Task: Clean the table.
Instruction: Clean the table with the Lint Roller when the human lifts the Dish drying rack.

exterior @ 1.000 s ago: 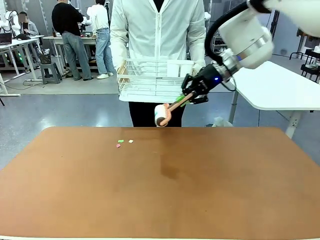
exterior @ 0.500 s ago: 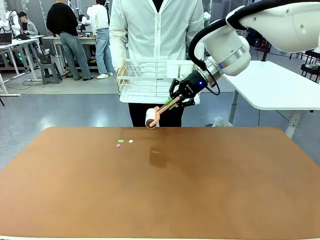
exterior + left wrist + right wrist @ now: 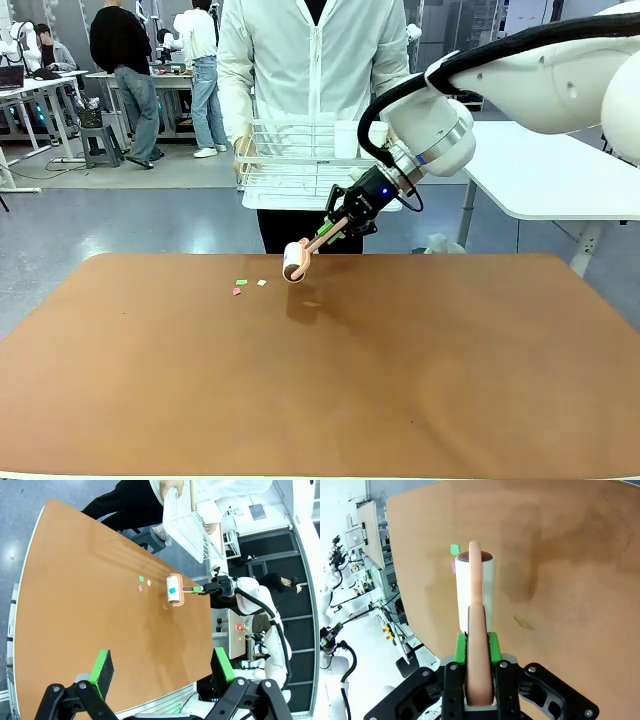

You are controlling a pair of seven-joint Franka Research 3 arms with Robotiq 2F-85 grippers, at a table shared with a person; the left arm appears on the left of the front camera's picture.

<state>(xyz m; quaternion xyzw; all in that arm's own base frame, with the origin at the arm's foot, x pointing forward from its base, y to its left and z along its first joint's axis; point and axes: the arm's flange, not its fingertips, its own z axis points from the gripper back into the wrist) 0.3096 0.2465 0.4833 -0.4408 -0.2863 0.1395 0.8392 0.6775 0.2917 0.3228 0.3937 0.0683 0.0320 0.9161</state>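
The reddish-brown table (image 3: 320, 390) carries a few small paper scraps, green (image 3: 240, 283), pink (image 3: 237, 291) and white (image 3: 262, 283), at its far left-centre. My right gripper (image 3: 345, 216) is shut on the pink handle of a lint roller (image 3: 295, 264), whose white roll hangs just above the table, right of the scraps. In the right wrist view the roller (image 3: 475, 587) points away from the gripper (image 3: 477, 650), with the green scrap (image 3: 454, 549) just past its tip. My left gripper (image 3: 162, 667) stands open over the near table edge, far from the roller (image 3: 173, 589).
A person at the far side holds a white wire rack (image 3: 290, 160) at waist height, behind my right arm. A white-topped table (image 3: 560, 180) stands at the right. A small tan fleck (image 3: 313, 303) lies under the roller's shadow.
My right arm has swung left and down with the roller, from in front of the rack to just above the table near the scraps.
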